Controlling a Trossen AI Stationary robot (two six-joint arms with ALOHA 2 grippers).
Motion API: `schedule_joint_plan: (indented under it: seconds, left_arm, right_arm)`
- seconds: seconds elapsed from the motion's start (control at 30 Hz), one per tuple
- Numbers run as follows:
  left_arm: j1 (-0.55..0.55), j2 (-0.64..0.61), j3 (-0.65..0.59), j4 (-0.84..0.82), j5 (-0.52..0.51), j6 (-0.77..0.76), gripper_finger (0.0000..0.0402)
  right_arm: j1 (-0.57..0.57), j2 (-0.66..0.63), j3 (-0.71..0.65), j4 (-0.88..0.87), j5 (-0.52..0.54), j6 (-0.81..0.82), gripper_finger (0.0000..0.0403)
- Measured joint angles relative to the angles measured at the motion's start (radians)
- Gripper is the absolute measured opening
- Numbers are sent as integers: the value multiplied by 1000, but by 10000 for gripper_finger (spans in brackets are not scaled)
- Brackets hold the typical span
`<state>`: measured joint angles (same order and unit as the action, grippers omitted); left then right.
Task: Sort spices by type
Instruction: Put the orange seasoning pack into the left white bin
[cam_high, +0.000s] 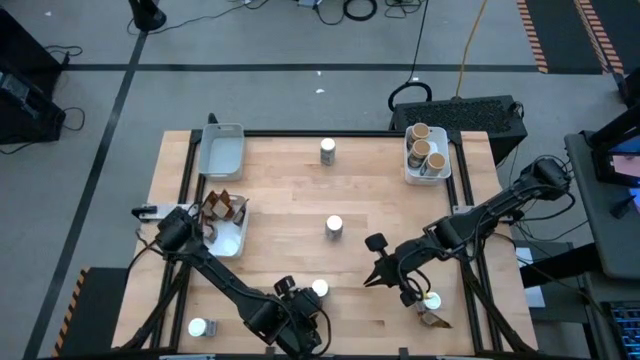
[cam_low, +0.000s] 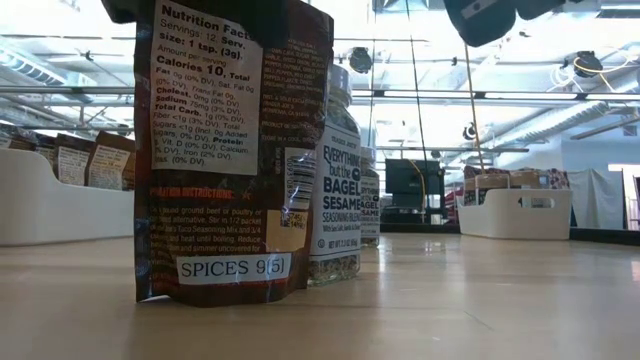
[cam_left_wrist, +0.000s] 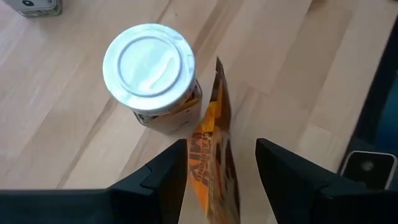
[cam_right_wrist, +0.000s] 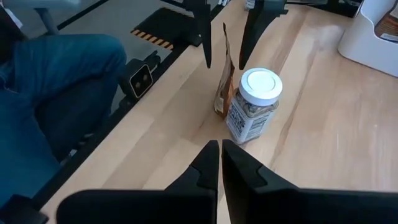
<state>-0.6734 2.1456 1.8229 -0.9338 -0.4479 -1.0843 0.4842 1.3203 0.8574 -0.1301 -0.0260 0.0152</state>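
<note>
Spices stand scattered over the wooden table (cam_high: 280, 200), some already in white trays. The left gripper (cam_left_wrist: 221, 149) hangs low at the near edge, its fingers (cam_left_wrist: 166, 171) released and standing astride a brown packet (cam_left_wrist: 215, 155). The packet is upright on the wood, one finger close against it and the other a little apart. Just beside the packet stands a white-lidded jar (cam_left_wrist: 149, 62), also upright.

The right gripper (cam_right_wrist: 220, 144) hovers near the middle of the table, clenched with nothing between its fingers, and points toward that same jar and packet.

Other white-lidded jars stand apart on the wood: one toward the far edge (cam_high: 327, 151), one in the middle (cam_high: 334, 227) and one at the near left corner (cam_high: 198, 327). Near the right arm another jar (cam_high: 431, 300) stands just beside a second packet (cam_high: 435, 320).

The left tray (cam_high: 236, 240) holds several brown packets (cam_high: 222, 208). The far right tray (cam_high: 410, 170) holds three cork-topped jars (cam_high: 428, 155). A third tray (cam_high: 222, 150) sits at the far left corner.

Beyond the table edge, a person's leg (cam_right_wrist: 56, 81) in blue jeans shows.
</note>
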Motion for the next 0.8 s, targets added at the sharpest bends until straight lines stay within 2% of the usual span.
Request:
schedule_joint_plan:
  seconds: [0.23,0.37,0.57,0.8]
  left_arm:
    - [2,20,0,0,-2,-7,185]
    - [3,19,0,-3,-2,-7,136]
    - [4,19,0,-4,3,4,16]
    - [4,19,0,-4,4,17,5]
  right_arm:
    - [9,3,0,-1,3,23,0]
    - [10,3,0,-1,3,26,0]
    - [10,3,0,-3,3,19,0]
    - [9,3,0,-12,5,15,0]
